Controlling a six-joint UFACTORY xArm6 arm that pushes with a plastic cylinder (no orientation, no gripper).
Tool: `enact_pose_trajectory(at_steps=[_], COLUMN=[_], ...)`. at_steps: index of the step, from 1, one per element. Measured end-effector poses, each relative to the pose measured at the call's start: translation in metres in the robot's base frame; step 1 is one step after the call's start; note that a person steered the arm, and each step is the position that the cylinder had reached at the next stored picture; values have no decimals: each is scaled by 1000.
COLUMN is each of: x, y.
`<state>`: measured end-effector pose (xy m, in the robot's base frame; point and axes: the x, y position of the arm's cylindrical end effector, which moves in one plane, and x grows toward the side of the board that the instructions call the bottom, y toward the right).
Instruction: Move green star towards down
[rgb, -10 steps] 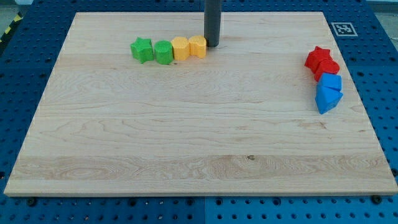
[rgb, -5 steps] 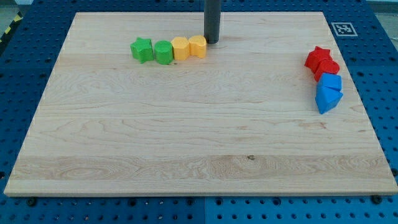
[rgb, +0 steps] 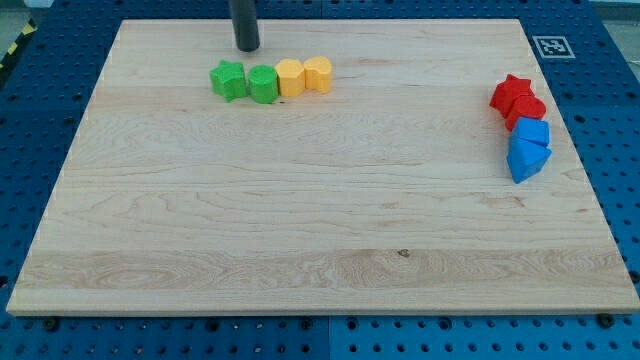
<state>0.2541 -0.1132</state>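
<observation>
The green star (rgb: 228, 79) lies at the left end of a row of blocks near the view's top left. Touching it on its right is a green round block (rgb: 263, 84), then a yellow block (rgb: 290, 77) and an orange-yellow block (rgb: 318, 74). My tip (rgb: 246, 47) stands on the board just above the row, above the gap between the green star and the green round block, a little apart from both.
At the view's right a red star (rgb: 512, 92) and a red block (rgb: 527, 109) sit above two blue blocks (rgb: 531, 134) (rgb: 524, 160). The wooden board (rgb: 300, 220) has a marker tag (rgb: 551, 46) by its top right corner.
My tip has moved left and slightly up, from beside the orange-yellow block's right side to above the green star's right side. The blocks have not moved.
</observation>
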Motion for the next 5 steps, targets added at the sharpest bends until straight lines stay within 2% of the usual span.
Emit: enact_pose_trajectory(at_steps=[2, 5], x=[27, 100], y=[-13, -7])
